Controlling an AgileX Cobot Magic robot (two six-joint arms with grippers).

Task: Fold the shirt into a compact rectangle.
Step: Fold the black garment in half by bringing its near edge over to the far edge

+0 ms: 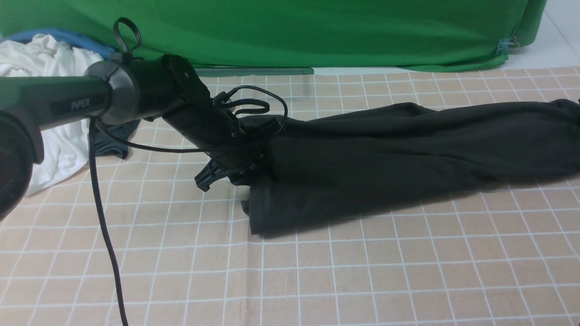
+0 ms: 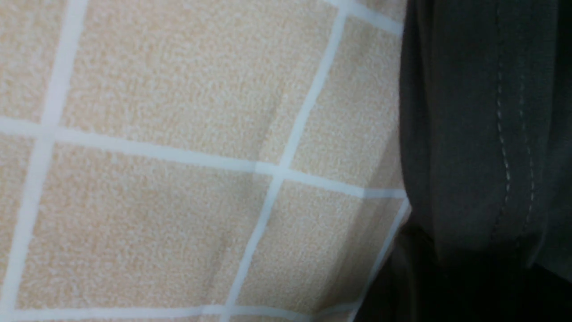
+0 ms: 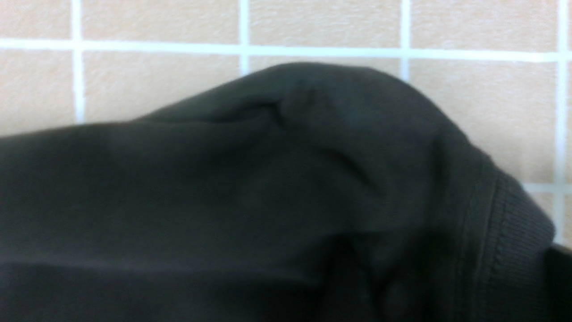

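Observation:
The black shirt (image 1: pixel 385 154) lies as a long bunched band across the checked cloth, running from the middle out past the right edge of the front view. My left gripper (image 1: pixel 226 174) sits at the shirt's left end, where the cloth gathers up into it; one black finger (image 1: pixel 206 179) sticks out to the left. The left wrist view shows the stitched hem of the shirt (image 2: pixel 469 134) running into the dark at the jaws. My right arm is out of the front view. Its wrist view is filled by the shirt (image 3: pixel 268 179) and its ribbed collar (image 3: pixel 505 232); the jaws are lost in the dark cloth.
A white garment (image 1: pixel 54 113) and a smaller dark grey garment (image 1: pixel 113 140) lie at the back left, behind my left arm. A green backdrop (image 1: pixel 294 31) closes off the far side. The arm's black cable (image 1: pixel 104 226) hangs down over the checked tablecloth (image 1: pixel 317 271).

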